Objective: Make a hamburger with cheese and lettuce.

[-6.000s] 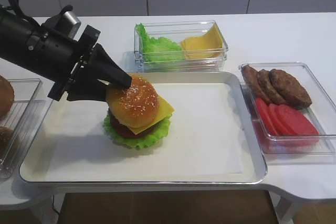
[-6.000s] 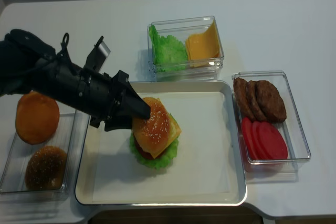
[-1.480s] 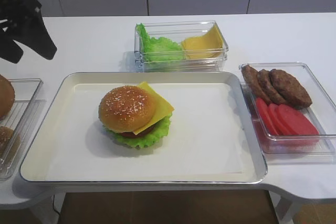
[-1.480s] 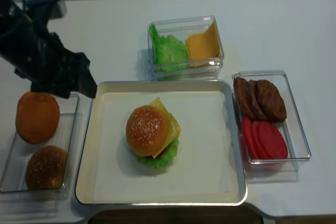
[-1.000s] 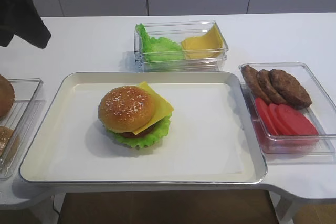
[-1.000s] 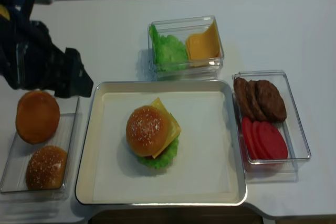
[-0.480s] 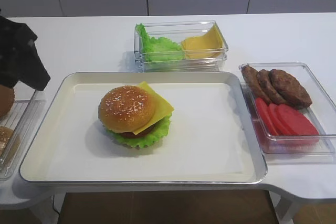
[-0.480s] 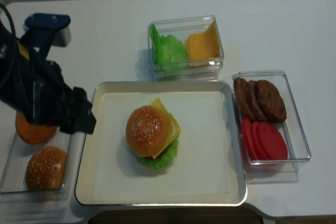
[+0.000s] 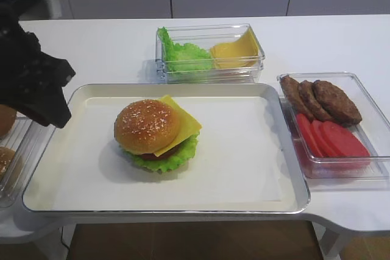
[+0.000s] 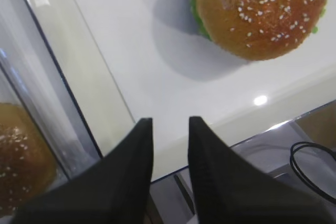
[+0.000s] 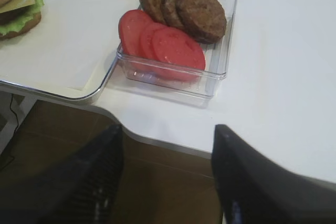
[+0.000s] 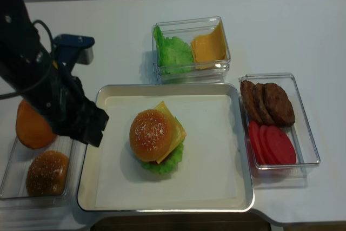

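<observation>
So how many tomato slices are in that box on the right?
3. The tomato slices overlap in a row in the near half of the clear box, in front of the patties: left, middle, right. More could lie hidden underneath.

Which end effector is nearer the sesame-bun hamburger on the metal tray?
Left. The left end effector hangs over the tray's left rim, beside the hamburger. The right end effector sits off the table's front edge, past the clear tomato box.

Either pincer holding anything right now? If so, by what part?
Nothing held. The left pincer is partly closed on air above the tray edge; the right pincer is open and empty. The hamburger sits free.
</observation>
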You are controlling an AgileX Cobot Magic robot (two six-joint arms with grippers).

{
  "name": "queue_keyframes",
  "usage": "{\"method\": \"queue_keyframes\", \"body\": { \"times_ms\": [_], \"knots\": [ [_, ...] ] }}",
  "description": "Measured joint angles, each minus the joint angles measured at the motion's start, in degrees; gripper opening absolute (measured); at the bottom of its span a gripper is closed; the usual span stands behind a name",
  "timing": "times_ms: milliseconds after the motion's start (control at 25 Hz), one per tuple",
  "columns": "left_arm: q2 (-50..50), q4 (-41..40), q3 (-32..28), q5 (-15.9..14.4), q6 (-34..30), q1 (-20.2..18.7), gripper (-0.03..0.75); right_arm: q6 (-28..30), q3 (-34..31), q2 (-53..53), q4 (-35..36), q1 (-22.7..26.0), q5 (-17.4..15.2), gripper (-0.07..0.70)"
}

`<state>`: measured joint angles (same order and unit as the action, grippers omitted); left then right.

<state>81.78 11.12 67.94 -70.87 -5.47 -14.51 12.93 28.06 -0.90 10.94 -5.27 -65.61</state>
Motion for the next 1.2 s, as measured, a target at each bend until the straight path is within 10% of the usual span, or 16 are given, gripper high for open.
{"method": "queue_keyframes", "body": {
  "times_ms": [1200],
  "knots": [
    [13.06, 3.57, 0.00, 1.88, -2.30, -5.19, 0.175, 0.00, 0.00, 0.00, 0.00, 0.00, 0.00, 0.424]
  ]
}}
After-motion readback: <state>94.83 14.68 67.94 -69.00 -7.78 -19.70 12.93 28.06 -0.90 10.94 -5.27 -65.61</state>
